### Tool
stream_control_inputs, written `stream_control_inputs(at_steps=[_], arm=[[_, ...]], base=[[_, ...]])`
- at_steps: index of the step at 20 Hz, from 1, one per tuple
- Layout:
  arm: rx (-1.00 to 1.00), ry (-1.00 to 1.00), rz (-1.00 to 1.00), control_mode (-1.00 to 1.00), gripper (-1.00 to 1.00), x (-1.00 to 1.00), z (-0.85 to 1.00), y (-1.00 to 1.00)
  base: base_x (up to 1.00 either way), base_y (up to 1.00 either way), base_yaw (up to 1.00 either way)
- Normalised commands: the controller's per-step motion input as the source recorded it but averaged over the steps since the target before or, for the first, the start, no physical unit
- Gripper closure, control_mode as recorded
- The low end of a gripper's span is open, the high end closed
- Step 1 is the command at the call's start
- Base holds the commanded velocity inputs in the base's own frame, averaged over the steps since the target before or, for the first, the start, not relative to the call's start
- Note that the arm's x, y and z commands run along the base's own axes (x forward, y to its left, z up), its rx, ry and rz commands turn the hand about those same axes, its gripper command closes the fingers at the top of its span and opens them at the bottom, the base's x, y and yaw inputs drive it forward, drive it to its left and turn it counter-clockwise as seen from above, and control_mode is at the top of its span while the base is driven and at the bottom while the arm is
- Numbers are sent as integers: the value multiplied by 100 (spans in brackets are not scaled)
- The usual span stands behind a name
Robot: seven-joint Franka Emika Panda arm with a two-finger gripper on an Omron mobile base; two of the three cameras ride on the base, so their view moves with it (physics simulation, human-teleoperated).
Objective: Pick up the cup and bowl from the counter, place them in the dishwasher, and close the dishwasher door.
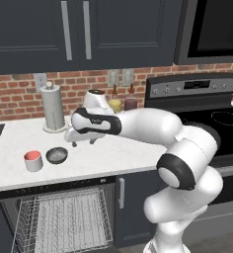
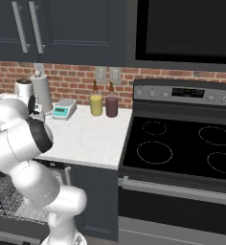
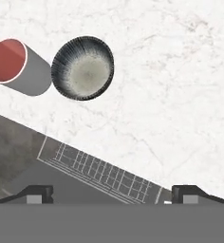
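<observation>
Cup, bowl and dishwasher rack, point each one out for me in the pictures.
cup (image 1: 33,161): left base view, on its grey side wall below the red inside.
bowl (image 3: 83,68): hand view, on the pale middle of its inside.
dishwasher rack (image 1: 64,222): left base view, on the silver wires.

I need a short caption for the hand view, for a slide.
Open fingers above the counter, bowl beside the cup.

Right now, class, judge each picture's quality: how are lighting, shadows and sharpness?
Left base view: soft, even light, slightly blurred; faint shadows beside the short grey cup with red interior and the dark speckled bowl. Right base view: glossy black stovetop, no glare. Hand view: sharpest, marble counter evenly bright.
</observation>
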Motion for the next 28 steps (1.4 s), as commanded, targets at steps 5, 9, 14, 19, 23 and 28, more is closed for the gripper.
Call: stream_control_inputs(at_steps=[5,9,14,19,23,28], arm=[[-6,-1,-3,-100,-100,40,-49,20],[-1,-1,-1,-100,-100,51,-28,0],[0,0,-2,-100,-100,59,-28,5],[0,0,0,-100,-100,27,-16,16],[-3,0,0,-100,-100,1,0,32],[-1,8,0,-100,-100,0,-5,28]], base=[[0,0,0],[0,0,0],[0,0,0],[0,0,0],[0,0,0],[0,0,0]])
